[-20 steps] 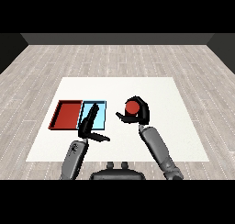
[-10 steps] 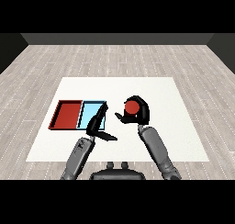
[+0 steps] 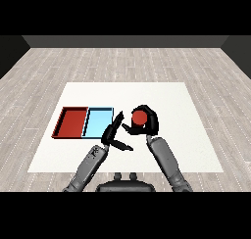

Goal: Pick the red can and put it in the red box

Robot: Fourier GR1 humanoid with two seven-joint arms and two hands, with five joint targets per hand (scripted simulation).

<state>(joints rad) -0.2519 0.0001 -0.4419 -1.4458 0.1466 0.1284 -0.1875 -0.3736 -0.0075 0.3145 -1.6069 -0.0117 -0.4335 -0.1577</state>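
The red can [image 3: 139, 117] stands near the middle of the white table [image 3: 166, 98], right of the trays. My right hand [image 3: 148, 124] is curled round it, fingers arching over its top and far side, thumb at its near side. My left hand [image 3: 112, 133] hovers just left of the can with straight fingers spread, holding nothing, its fingertips [image 3: 119, 116] just beyond the right edge of the light blue tray [image 3: 98, 121]. The red tray [image 3: 72, 122] lies at the far left, touching the blue one, with nothing in it.
Both trays sit side by side on the table's left half. The table's near edge [image 3: 59, 171] runs beneath my forearms. Grey plank floor surrounds the table.
My left hand has swung right, off the blue tray and toward the can. The right hand has shifted left with the can in its grasp.
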